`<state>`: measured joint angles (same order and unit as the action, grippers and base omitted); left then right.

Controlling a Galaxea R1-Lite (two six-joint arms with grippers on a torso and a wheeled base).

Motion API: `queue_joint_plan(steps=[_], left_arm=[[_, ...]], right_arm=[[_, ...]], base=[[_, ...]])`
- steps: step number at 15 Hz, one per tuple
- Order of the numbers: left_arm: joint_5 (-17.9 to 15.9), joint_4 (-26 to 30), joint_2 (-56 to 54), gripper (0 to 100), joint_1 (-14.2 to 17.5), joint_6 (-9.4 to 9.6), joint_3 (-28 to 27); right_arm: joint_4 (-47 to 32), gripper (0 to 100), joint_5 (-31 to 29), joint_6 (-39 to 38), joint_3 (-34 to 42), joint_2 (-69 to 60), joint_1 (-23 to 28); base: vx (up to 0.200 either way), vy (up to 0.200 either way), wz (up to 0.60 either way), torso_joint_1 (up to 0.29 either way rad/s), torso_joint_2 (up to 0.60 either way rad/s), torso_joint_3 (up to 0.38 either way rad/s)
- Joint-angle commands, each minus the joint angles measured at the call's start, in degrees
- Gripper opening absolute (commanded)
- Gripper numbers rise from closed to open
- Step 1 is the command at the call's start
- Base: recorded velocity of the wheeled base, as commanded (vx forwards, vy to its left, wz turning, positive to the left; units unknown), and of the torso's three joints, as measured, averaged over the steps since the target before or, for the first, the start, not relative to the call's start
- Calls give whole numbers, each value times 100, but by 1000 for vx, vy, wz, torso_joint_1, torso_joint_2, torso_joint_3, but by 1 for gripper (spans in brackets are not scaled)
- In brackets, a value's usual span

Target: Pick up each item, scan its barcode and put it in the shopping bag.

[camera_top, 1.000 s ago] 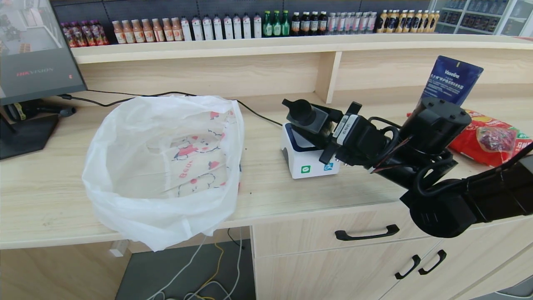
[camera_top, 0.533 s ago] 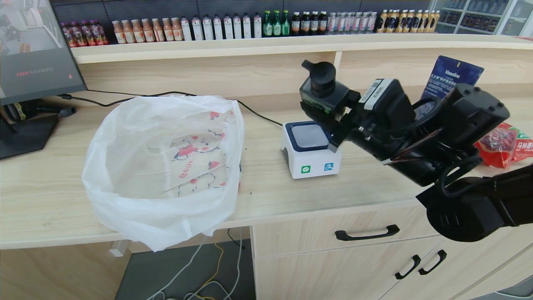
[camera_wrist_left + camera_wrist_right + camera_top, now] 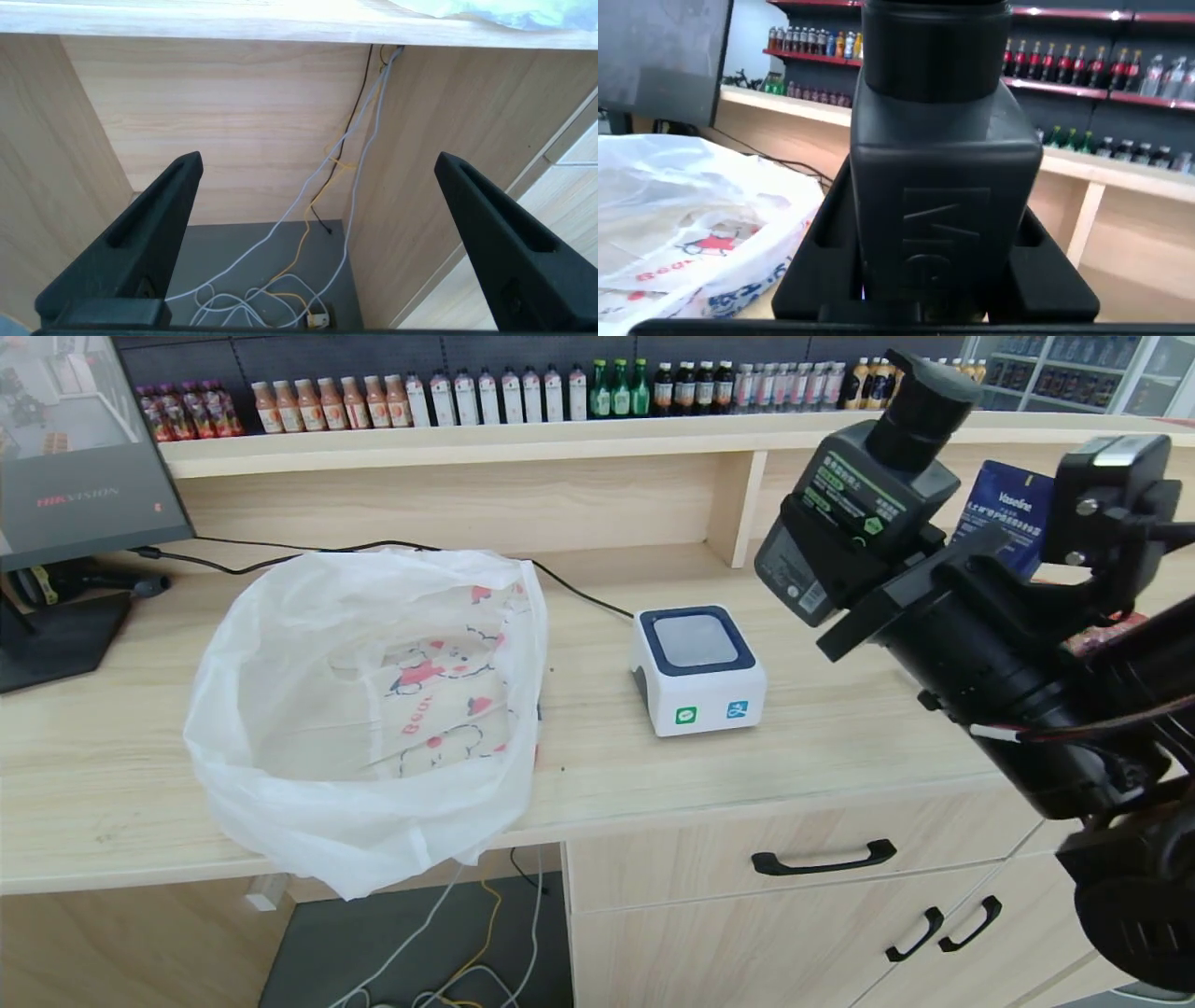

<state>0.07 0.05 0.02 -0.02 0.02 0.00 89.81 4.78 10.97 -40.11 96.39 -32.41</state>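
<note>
Black fingers of the left gripper (image 3: 318, 161) gape empty below the pale wooden counter (image 3: 112, 775). On it, the white plastic shopping bag (image 3: 373, 709) lies left of the white blue-windowed scanner box (image 3: 698, 665). Right of and above that, the right gripper (image 3: 878, 588) clamps the dark black-capped bottle (image 3: 854, 509), cap tilted up.

Counter (image 3: 840, 747): light wood, raised ledge along back, drawers (image 3: 822, 868) with black handles under front edge.
- Shopping bag (image 3: 373, 709): white, thin plastic, mouth open, left of centre; lower part droops over front edge.
- Scanner (image 3: 698, 670): white box, blue-rimmed window facing up, right of bag, apart from it.
- Black cable (image 3: 280, 558): runs along back, behind bag, toward scanner.
- Monitor base (image 3: 56, 639): far left; black handheld unit (image 3: 103, 583) just behind it.
- Blue pouch (image 3: 1013, 513): upright, far right, at back.
</note>
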Motion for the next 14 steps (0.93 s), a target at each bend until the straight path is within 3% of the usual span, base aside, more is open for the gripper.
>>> queue_joint_plan(steps=[1,6,14], left_arm=[[1,-5,-2,100,2,-2,0],[1,-5,-2,100,2,-20,0],[1,-5,-2,100,2,-11,0]], right_arm=[[19,0,-355,-289,768,-578,-37],[19,0,-838,-139,1603,-982,-90],[19,0,-1005,-376,1119,-736,-2]], base=[[0,0,0,0,0,0],[0,0,0,0,0,0],[0,0,0,0,0,0]])
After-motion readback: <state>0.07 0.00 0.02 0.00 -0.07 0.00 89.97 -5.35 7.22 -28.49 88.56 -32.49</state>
